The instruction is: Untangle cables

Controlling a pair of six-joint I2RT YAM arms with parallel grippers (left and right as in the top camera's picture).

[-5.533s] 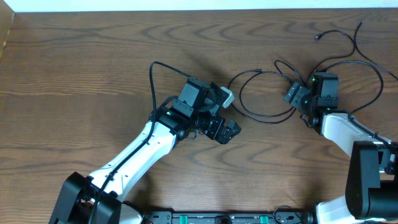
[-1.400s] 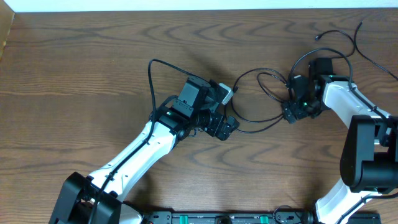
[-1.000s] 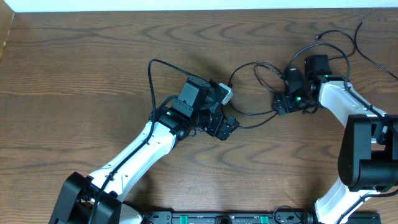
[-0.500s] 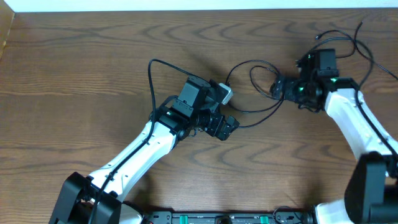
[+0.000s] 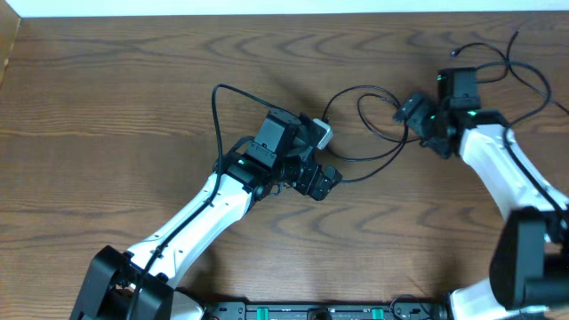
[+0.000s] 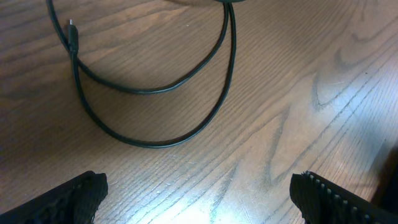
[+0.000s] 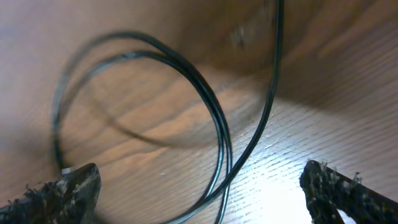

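Observation:
A thin black cable (image 5: 360,88) lies in loose loops on the wooden table between my two grippers. More thin black cable with a small plug end (image 5: 454,52) trails at the back right. No white cable shows in any view. My left gripper (image 5: 325,184) is open and empty; in the left wrist view its fingers (image 6: 199,190) stand wide apart just short of two cable loops (image 6: 155,144) and a plug end (image 6: 71,41). My right gripper (image 5: 410,110) is open; in the right wrist view cable strands (image 7: 217,124) run down between its spread fingers (image 7: 200,180).
The left arm's own thicker black wire (image 5: 216,116) arches over the table at the middle left. The table's back edge (image 5: 267,12) runs along the top. A lighter wooden piece (image 5: 7,44) shows at the far left corner.
The right gripper has moved from the table's middle right up and back toward the far side. The cable loops shifted up and left with it. The left arm has not moved.

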